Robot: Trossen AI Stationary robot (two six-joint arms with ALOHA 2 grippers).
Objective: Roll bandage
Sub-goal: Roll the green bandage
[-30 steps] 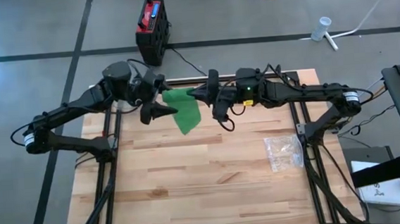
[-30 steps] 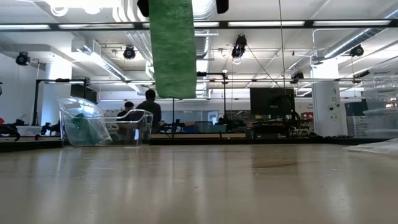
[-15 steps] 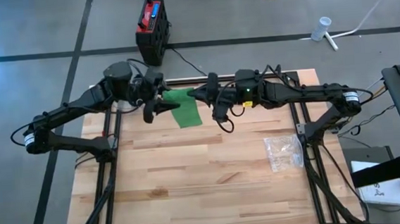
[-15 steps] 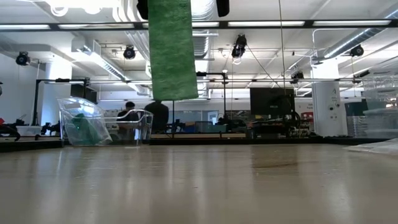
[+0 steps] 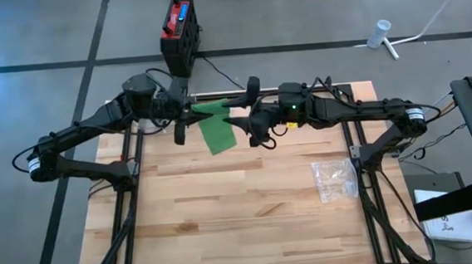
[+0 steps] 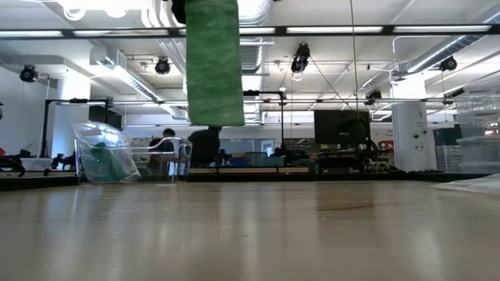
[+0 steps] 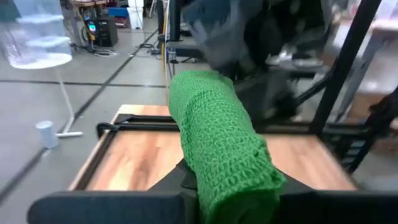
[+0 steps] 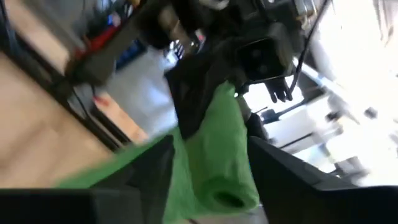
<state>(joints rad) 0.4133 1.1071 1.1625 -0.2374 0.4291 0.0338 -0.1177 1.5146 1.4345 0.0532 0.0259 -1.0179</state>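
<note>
Bandage green, hanging strip in low view, rolled end in wrist views

A bright green bandage with an open knitted mesh weave hangs over the pale striped wood table, with a red-and-black box on grey floor at twelve o'clock and both arms dark.

Robotics lab — ceiling strip lights, monitors, concrete floor

bandage hangs between both arms
</note>
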